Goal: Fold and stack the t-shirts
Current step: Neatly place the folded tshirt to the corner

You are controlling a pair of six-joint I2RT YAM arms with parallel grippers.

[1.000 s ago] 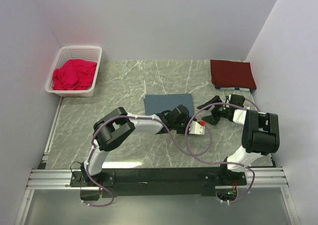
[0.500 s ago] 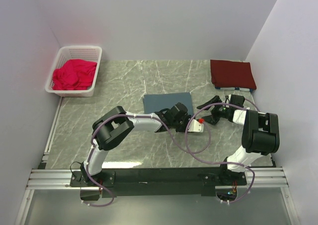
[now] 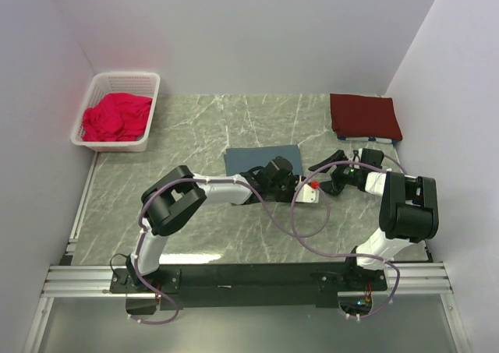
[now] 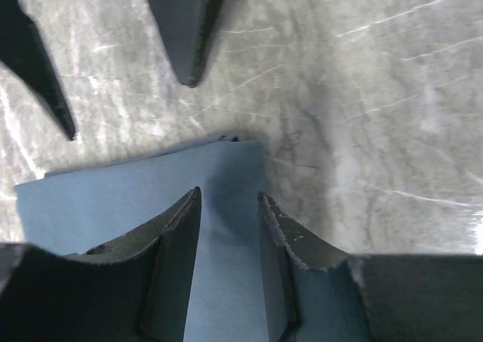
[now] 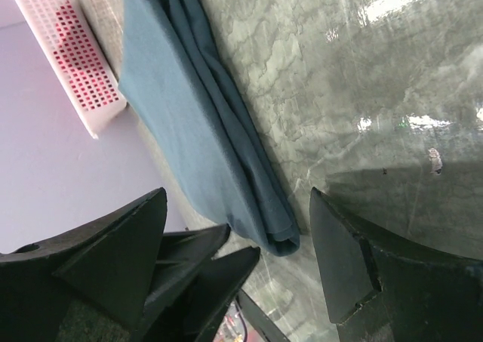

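Top external view: grey marble-patterned desk (image 3: 195, 135), pale walls on three sides.
Slate blue-grey folded cloth t-shirt (image 3: 253, 158): lies flat near the middle of the desk as a neat rectangle.
Dark maroon folded cloth t-shirt (image 3: 365, 117): rests folded at the far right corner of the desk, well apart from the blue-grey one.
Left pincer (image 4: 229, 198): sits low over the blue-grey shirt near its near right corner, jaws partly apart, cloth lying flat in the gap; cannot tell whether the fingers press it.
Right pincer (image 5: 238, 198): faces that same corner from the right, jaws spread wide, grips nothing.
White perforated plastic basket (image 3: 129, 79): stands at the far left corner, holds a crumpled crimson cloth (image 3: 117, 115).
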